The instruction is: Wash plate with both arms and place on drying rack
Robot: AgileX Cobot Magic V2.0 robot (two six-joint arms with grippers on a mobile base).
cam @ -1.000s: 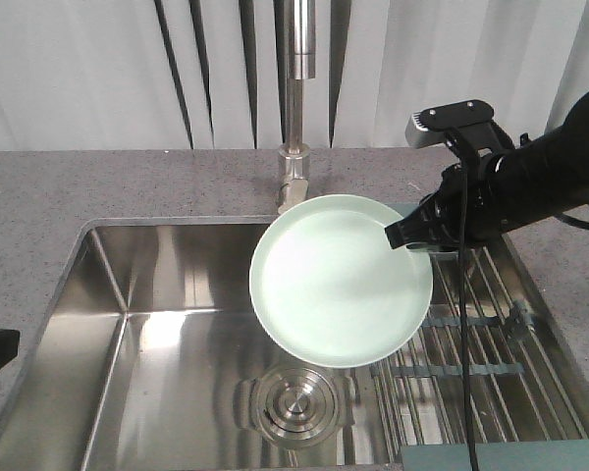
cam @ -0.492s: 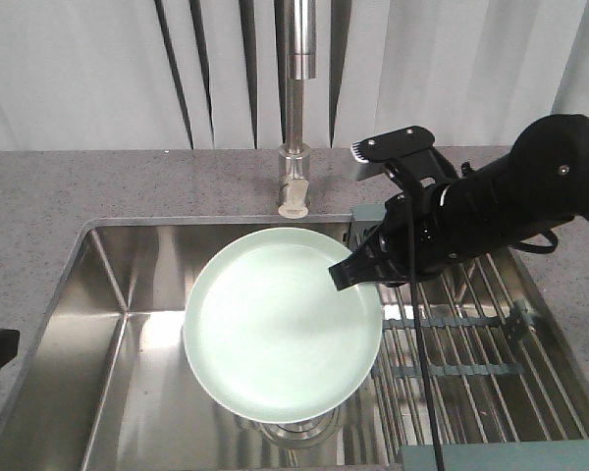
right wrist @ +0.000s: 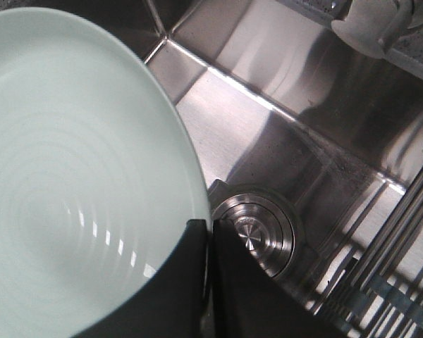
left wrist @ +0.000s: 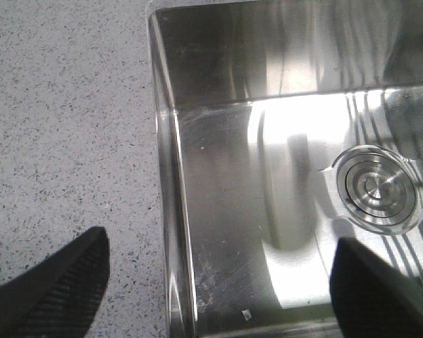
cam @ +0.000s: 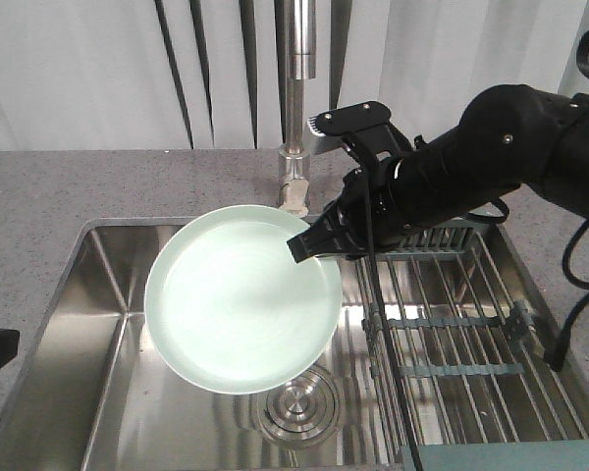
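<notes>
Over sink (cam: 79,343), plate (cam: 240,299) partly hiding drain (cam: 299,412)

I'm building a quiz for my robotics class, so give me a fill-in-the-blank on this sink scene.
The right gripper pinches the plate by its ____.
The left gripper is ____, holding nothing.
The plate hangs over the ____, not over the drying rack.
Missing words: rim; open; sink.
</notes>
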